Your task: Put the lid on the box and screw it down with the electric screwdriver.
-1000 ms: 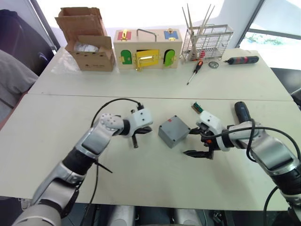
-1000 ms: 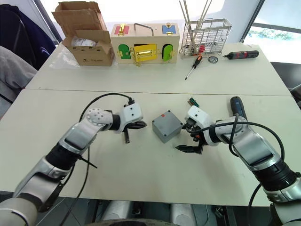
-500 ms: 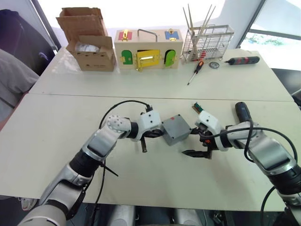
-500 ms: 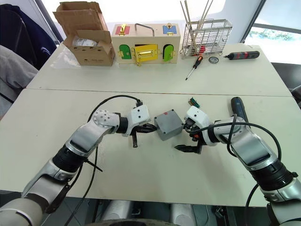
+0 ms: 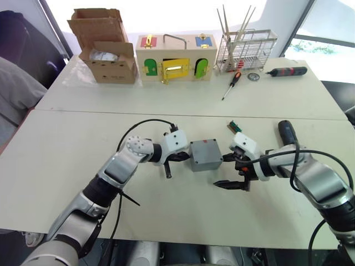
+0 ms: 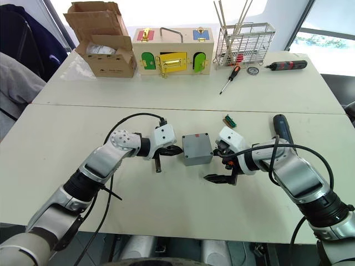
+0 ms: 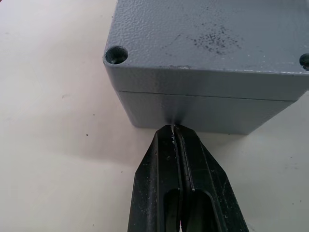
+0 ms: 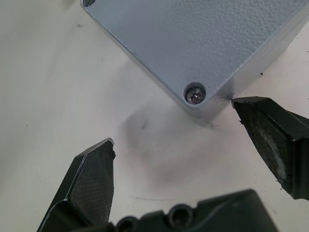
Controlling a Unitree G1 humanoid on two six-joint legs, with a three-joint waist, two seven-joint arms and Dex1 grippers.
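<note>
Box (image 5: 206, 155) squared since, hands flanking.

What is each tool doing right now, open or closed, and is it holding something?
Left tool: closed, holding nothing, tips against the side of the box.
Right tool: open, holding nothing, beside the box's corner.

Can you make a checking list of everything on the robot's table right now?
Surface: pale tabletop, two tables pushed together.
Job's things: small grey plastic box with its lid on, one corner screw seen; thick black electric screwdriver lying by the right arm.
Clutter: brown cardboard box, wooden box with coloured doors, wire rack, small red-and-black screwdriver, slim black-and-red driver.
Grippers: left gripper shut, tips at the box's side; right gripper open beside a box corner.
Cables: black cables on both arms.
Surroundings: windows behind.
</note>
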